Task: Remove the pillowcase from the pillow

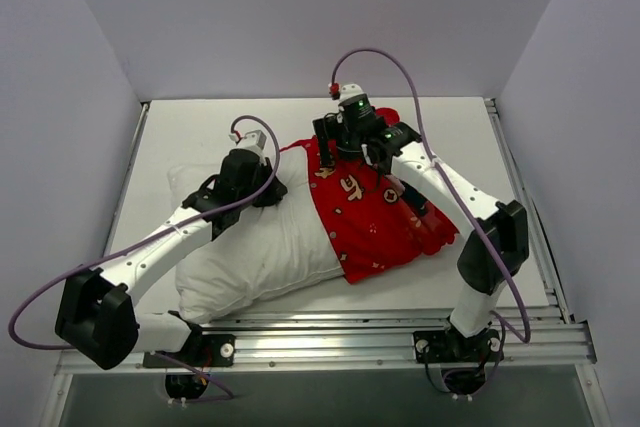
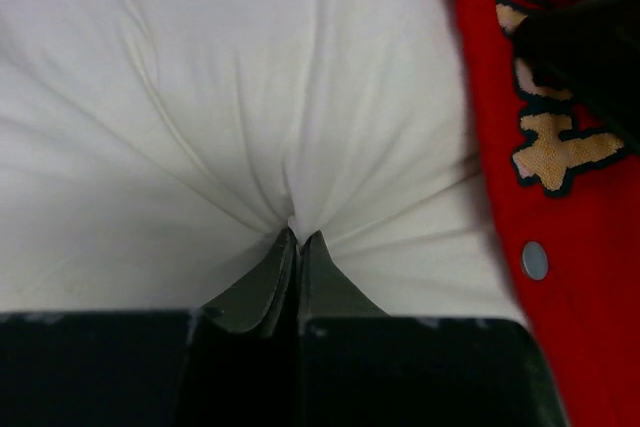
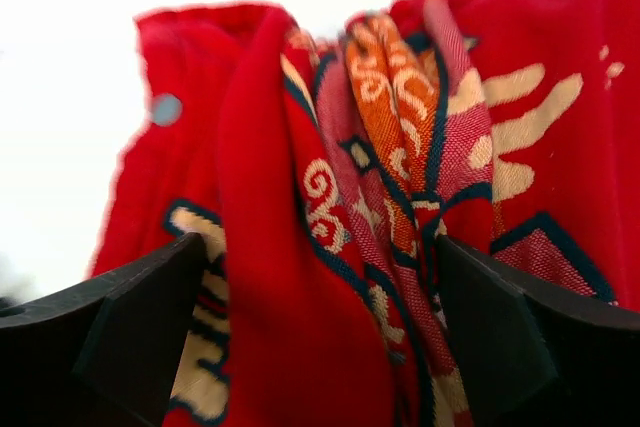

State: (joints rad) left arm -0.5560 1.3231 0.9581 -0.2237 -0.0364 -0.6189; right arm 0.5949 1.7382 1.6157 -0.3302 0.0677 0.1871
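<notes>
The white pillow (image 1: 250,242) lies across the table with its left part bare. The red printed pillowcase (image 1: 375,217) covers its right part. My left gripper (image 1: 265,187) is shut on a pinch of the white pillow fabric (image 2: 250,127), which puckers at my fingertips (image 2: 297,239). The pillowcase edge with a snap button shows at the right of the left wrist view (image 2: 580,267). My right gripper (image 1: 352,150) is at the pillowcase's far edge. Its jaws stand wide apart around a bunched fold of the red fabric (image 3: 330,247), midway point (image 3: 320,332).
White walls enclose the table on three sides. A metal rail (image 1: 400,332) runs along the near edge by the arm bases. A purple cable (image 1: 420,97) loops above the right arm, and another trails from the left arm.
</notes>
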